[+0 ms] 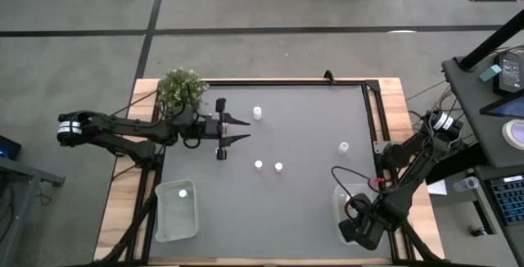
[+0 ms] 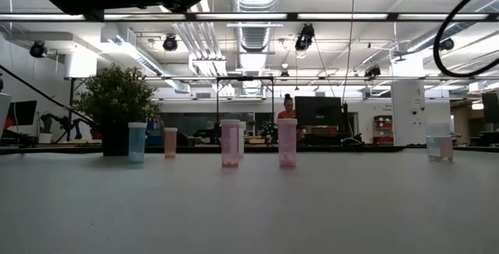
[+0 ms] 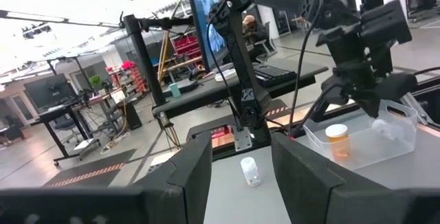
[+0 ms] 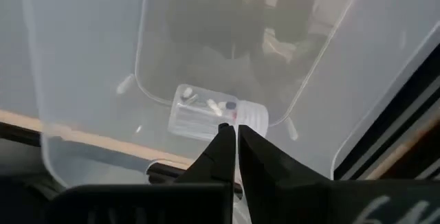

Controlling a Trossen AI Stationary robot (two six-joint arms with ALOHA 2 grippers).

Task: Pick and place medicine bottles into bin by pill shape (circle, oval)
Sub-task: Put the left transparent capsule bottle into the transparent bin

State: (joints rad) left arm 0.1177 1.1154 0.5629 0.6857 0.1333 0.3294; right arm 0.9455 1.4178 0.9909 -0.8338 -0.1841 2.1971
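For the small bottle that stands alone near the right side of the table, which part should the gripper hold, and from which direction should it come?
Grip the clear bottle around its body, just under the white cap, coming straight down from above. It stands upright with free mat on all sides, so the fingers fit on either side of it. The left gripper is open and faces that way, though it is far off; the right gripper is shut over its bin.

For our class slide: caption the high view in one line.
Left gripper open above medicine bottles; right gripper over a bin.
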